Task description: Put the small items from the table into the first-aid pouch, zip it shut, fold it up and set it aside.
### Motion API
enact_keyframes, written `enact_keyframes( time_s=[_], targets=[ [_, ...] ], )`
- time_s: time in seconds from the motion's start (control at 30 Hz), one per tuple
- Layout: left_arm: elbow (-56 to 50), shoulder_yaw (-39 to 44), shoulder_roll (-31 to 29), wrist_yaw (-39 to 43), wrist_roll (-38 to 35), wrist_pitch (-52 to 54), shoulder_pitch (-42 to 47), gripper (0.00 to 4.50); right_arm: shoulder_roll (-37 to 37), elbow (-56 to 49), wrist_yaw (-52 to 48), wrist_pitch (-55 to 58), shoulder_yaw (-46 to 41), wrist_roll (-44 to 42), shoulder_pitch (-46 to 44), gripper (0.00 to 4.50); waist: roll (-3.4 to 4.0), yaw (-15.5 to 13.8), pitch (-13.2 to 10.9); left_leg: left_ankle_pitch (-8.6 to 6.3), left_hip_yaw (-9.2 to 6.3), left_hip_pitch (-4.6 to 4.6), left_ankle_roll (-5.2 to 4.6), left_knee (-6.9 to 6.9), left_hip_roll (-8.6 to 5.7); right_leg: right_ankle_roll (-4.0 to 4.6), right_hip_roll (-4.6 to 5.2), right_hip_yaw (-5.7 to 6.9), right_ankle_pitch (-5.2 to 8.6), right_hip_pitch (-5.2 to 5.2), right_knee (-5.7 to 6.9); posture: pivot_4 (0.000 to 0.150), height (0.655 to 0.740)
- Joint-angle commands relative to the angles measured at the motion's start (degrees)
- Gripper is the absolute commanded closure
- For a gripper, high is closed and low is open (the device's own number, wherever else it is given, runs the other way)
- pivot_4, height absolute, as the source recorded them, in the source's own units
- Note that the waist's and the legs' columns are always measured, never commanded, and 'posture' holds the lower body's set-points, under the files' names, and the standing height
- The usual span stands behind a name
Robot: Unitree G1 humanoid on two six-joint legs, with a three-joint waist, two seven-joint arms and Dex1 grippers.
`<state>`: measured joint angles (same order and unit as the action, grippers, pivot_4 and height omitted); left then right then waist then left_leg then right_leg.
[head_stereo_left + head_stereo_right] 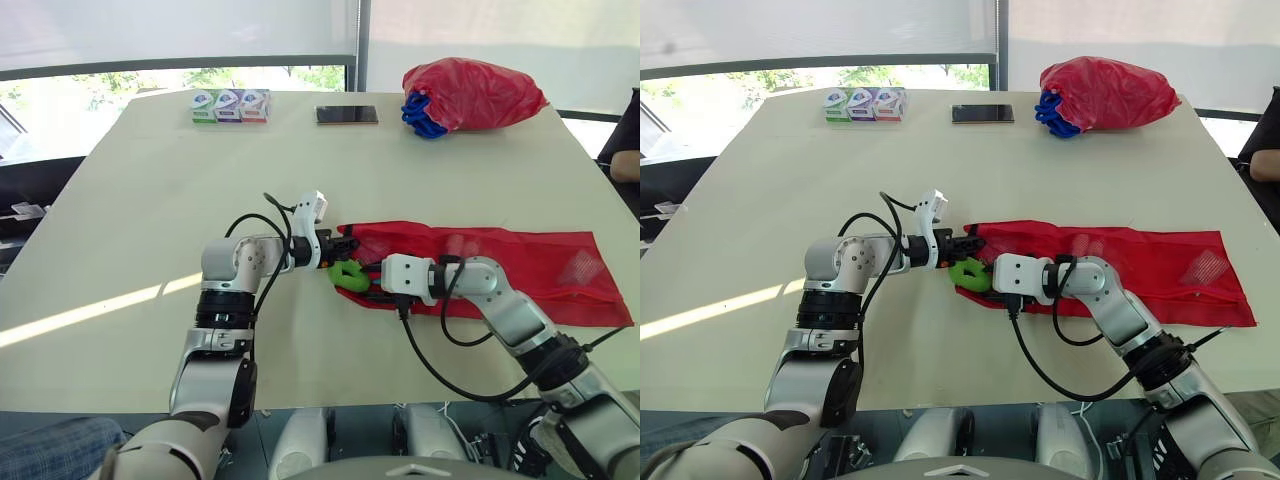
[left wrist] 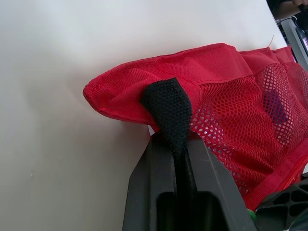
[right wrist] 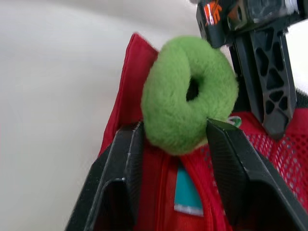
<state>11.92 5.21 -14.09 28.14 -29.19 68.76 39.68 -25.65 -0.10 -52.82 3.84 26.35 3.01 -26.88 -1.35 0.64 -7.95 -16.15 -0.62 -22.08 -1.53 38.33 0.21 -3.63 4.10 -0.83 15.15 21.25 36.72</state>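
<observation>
The red first-aid pouch (image 1: 520,265) lies unfolded and flat across the right half of the table. At its left end is a black fabric tab (image 2: 168,103), and my left gripper (image 2: 176,142) is shut on it, lifting that corner a little. A green fuzzy ring (image 3: 185,96) is held between the fingers of my right gripper (image 3: 174,129), just over the pouch's left opening. In the eye views the ring (image 1: 347,273) sits right below the left gripper (image 1: 345,244), with the two grippers almost touching. The pouch's mesh pockets (image 2: 245,120) face up.
Three small boxes (image 1: 231,106) stand in a row at the far left edge of the table. A dark phone (image 1: 347,115) lies beside them. A red bag with blue handles (image 1: 470,95) sits at the far right. A person's arm (image 1: 625,160) shows at the right edge.
</observation>
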Motion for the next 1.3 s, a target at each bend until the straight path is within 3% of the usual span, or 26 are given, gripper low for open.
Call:
enact_keyframes(
  time_s=[0.03,0.07,0.93,1.1,1.3],
  targets=[
    [-0.7,-0.1,0.1,-0.8,0.1,0.0,-0.5,4.5,1.2,-1.5,0.1,-0.5,-1.4,-1.1,-0.7,4.21,0.01,0.0,0.0,0.0,0.0,0.0,0.0,0.0,0.0,0.0,0.0,0.0,0.0,0.0,0.0,0.15,0.74],
    [-0.6,-0.1,0.0,-0.8,0.1,-0.1,-0.6,4.5,1.5,-1.9,0.2,-0.4,-1.8,-1.4,-0.4,4.44,0.01,0.0,0.0,0.0,0.0,0.0,0.0,0.0,0.0,0.0,0.0,0.0,0.0,0.0,0.0,0.15,0.74],
    [2.4,-7.8,-8.3,7.8,3.4,-12.7,-3.5,4.5,-2.0,-28.9,11.8,17.8,-27.6,-22.2,27.7,4.44,0.04,0.2,-0.1,-0.02,0.06,0.03,-0.02,-0.12,0.08,0.02,0.01,-0.07,0.0,0.01,-0.03,0.15,0.74],
    [1.4,-12.1,-11.0,12.7,5.8,-19.4,-5.4,4.5,-0.4,-34.3,14.7,22.3,-32.4,-30.3,33.3,4.44,0.05,0.1,-0.1,-0.11,0.03,0.02,-0.18,-0.18,0.1,0.03,0.02,-0.06,0.01,0.01,-0.08,0.15,0.74],
    [4.0,-15.7,-13.7,16.8,9.8,-28.6,-6.2,4.5,-1.9,-37.1,15.8,25.0,-34.5,-34.3,37.9,4.44,0.07,-0.1,-0.1,-0.17,0.05,0.0,-0.28,-0.18,0.09,0.05,0.09,-0.08,0.02,0.01,-0.13,0.15,0.74]
  ],
)
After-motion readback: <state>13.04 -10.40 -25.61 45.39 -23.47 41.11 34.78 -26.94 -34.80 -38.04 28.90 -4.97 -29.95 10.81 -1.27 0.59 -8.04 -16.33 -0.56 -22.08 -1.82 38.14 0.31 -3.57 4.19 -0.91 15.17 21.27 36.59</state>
